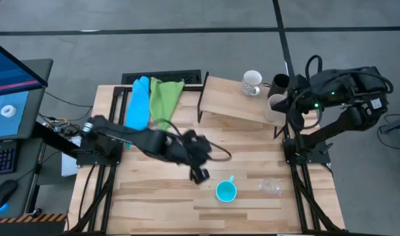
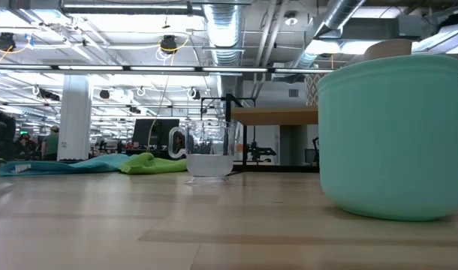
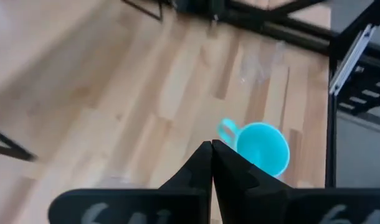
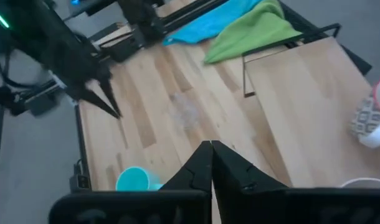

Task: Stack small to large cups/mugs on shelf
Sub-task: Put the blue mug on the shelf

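The cyan mug (image 1: 225, 191) (image 3: 262, 147) stands upright on the table near the front, handle toward the far side. A clear cup (image 1: 271, 187) (image 2: 209, 154) stands to its right. On the shelf (image 1: 229, 98) sits a white patterned mug (image 1: 251, 83) (image 4: 372, 121). A black cup (image 1: 280, 82) and a pale tumbler (image 1: 276, 105) are at the shelf's right end, partly under the right arm. My left gripper (image 1: 200, 174) (image 3: 212, 147) is shut, hanging just left of the cyan mug and clear of it. My right gripper (image 4: 210, 147) is shut, raised by the table's right edge.
A blue cloth (image 1: 138, 101) and a green cloth (image 1: 164, 98) lie at the far left of the table. A faint clear shape (image 4: 185, 111) shows mid-table in the right wrist view. A monitor and keyboard stand off the table's left side.
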Tool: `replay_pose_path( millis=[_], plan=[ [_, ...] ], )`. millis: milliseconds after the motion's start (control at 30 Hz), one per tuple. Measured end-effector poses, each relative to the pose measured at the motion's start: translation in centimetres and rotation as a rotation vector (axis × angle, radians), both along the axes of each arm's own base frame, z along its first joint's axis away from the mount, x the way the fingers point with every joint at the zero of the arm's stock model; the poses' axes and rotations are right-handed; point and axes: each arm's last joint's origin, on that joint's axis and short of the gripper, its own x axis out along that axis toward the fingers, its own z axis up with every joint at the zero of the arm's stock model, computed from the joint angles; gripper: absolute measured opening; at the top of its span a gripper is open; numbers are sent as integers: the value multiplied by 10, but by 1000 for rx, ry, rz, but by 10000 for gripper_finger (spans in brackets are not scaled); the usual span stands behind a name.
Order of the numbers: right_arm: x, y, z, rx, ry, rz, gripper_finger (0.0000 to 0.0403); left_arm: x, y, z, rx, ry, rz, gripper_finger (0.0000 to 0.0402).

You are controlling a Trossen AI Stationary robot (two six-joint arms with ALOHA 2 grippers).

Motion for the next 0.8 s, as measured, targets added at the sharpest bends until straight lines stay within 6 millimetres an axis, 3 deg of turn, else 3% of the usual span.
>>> replay_pose_path(
  millis=[167, 500, 633, 800],
  plan=[
    [1, 5, 0, -1, 4, 43, 41, 28, -20, -47, -117, 109, 46, 36],
    [7, 14, -2, 13, 19, 85, 43, 66, -25, -126, -174, 255, 149, 181],
    [8, 18, -3, 30, 21, 99, 43, 77, -28, -145, -205, 256, 156, 197],
    [7, 24, -3, 58, 21, 119, 43, 83, -33, -159, -187, 264, 166, 187]
  ],
)
